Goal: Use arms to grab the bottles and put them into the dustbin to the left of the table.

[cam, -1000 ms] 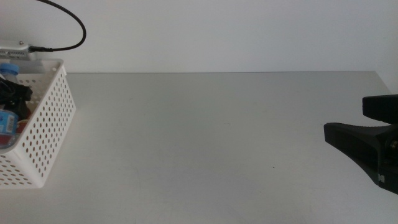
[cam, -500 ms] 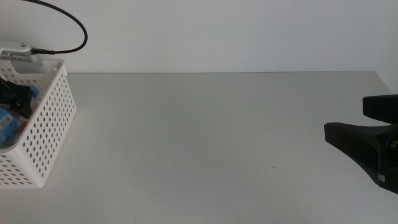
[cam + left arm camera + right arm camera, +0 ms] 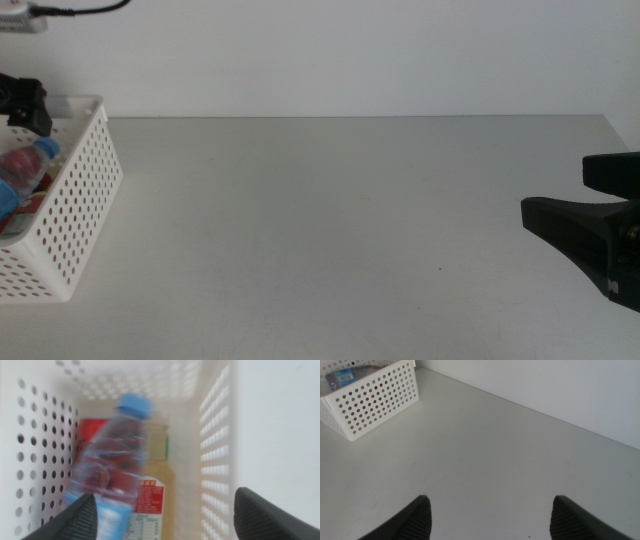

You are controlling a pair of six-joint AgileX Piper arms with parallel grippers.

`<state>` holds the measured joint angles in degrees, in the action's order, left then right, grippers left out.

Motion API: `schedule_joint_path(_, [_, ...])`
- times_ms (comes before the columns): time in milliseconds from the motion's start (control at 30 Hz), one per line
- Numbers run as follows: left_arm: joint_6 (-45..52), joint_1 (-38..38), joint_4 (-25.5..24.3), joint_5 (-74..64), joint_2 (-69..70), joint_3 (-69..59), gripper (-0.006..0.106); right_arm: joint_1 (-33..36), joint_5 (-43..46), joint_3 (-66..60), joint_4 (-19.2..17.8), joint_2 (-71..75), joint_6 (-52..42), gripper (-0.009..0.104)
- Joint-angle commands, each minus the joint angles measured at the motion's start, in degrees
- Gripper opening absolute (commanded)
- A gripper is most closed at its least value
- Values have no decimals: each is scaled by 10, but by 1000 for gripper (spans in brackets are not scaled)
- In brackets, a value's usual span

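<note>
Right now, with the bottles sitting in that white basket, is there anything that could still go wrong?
Little, probably. The water bottle lies tilted on top of the yellow-liquid bottle and red can, so it may shift or roll within the dustbin. The left gripper, open, hangs right above the dustbin; a careless move could clip the rim and nudge it. The right gripper, open, waits over the bare table, far away.
</note>
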<state>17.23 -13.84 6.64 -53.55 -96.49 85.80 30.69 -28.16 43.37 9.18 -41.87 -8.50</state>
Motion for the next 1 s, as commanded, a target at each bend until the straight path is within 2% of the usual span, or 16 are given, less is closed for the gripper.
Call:
schedule_joint_path(0, [-8,2,34,16,59,18,93,2,37,19,-1,3,-2,60])
schedule_joint_path(333, [-4,12,63,-37,180,15,93,2,37,19,-1,3,-2,60])
schedule_joint_path(500, [-24,72,25,66,274,-52,93,2,37,19,-1,3,-2,60])
schedule_joint_path(767, [-95,198,-42,319,439,-295,93,2,37,19,-1,3,-2,60])
schedule_joint_path(967, [-160,238,-82,382,498,-391,93,2,37,19,-1,3,-2,60])
